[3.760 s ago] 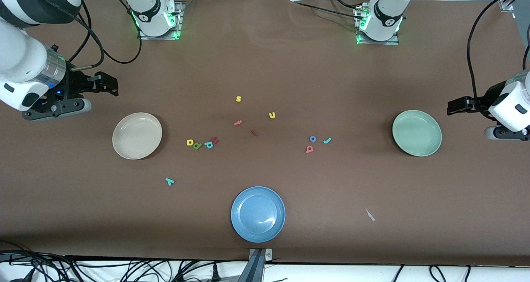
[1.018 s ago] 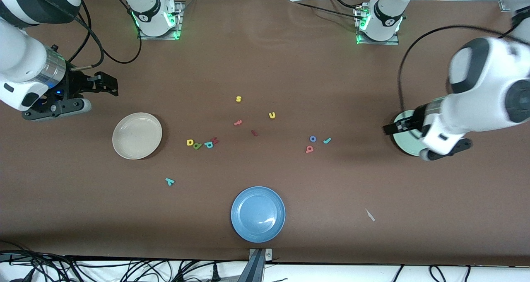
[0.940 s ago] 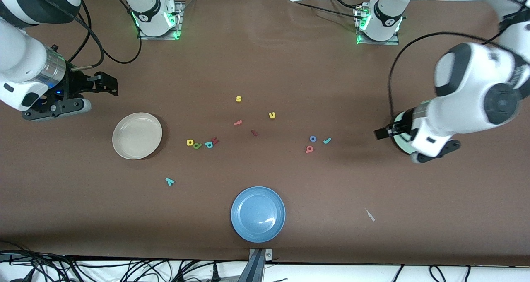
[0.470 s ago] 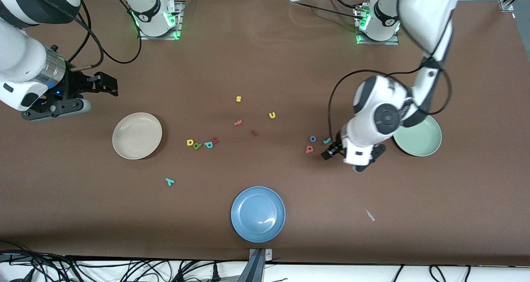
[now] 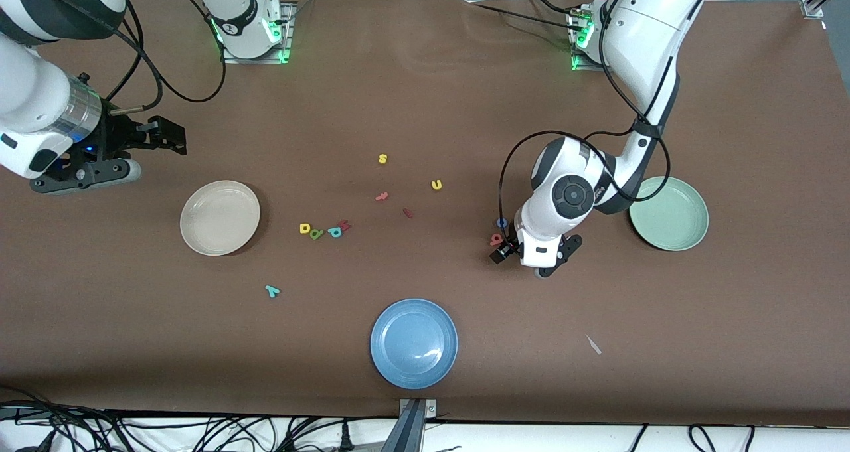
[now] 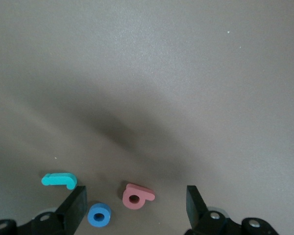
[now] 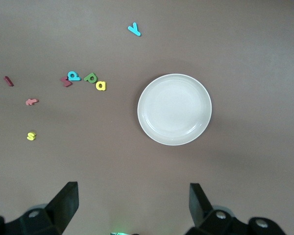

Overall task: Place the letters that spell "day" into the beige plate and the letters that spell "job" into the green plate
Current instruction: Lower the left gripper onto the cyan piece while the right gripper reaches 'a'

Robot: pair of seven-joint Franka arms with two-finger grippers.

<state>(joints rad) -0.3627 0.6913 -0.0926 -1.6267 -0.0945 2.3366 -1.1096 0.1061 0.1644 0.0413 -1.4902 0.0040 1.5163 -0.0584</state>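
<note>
Table (image 5: 465, 107) wide and brown, bare stretches toward every edge. Beige plate (image 5: 220, 217) just below right tool (image 5: 174, 138) at the right arm's end, rim clear of all letters; right arm waiting, tool spread wide, holding nothing. Green plate (image 5: 669, 213) at the left arm's end, well apart from left tool (image 5: 499, 251), rim free. Blue plate (image 5: 414, 343) near the table's camera-side edge. Left tool low over the table, fingers (image 6: 76, 208) wide apart, gripping nothing. Salmon-red b (image 6: 137, 196) flat between those fingers, touching neither. Blue o (image 6: 99, 215) just beside one finger; teal j (image 6: 59, 179) outside that same finger. Yellow a (image 5: 305, 228) and green d (image 5: 317, 233) side by side near the beige plate, teal y (image 5: 272, 291) alone, nearer the camera, open room around.
</note>
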